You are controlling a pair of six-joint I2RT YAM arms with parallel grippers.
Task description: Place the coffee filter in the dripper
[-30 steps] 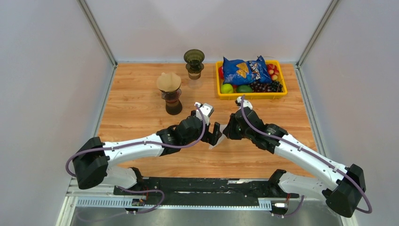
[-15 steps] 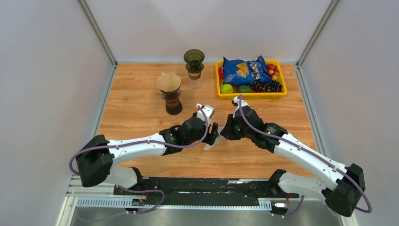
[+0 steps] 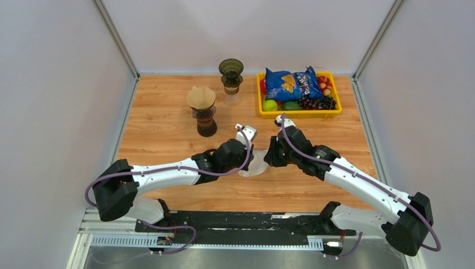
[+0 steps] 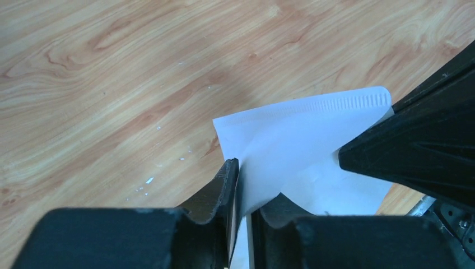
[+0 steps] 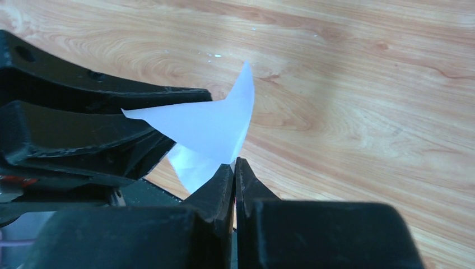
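The left fingers [image 4: 221, 188] sit on either side of the white coffee filter's [image 4: 302, 129] edge. A thin gap shows between them, so I cannot tell whether they have a real grip on it. The filter hangs in the air just above the worktop [image 3: 162, 129], stretched between the two arms near the middle front. The right fingers [image 5: 221, 188] are clenched on its opposite corner.

This looks like a handover, or a pull to open the folded paper. To do it well, the left side should have a firm bite on the paper before the right lets go. Neither arm should tug hard, because thin paper tears and slips. The filter then has to go point down into the empty cone.

Counted left to right:
- One dripper with a brown filter [image 3: 201, 98] already in it, standing on a dark jug.
- One empty dark dripper [image 3: 231, 68] behind it, the likely target.
- One white filter.
- One yellow basket [image 3: 302, 114] holding one blue bag of chips [image 3: 291, 83] and some fruit, too crowded to count.
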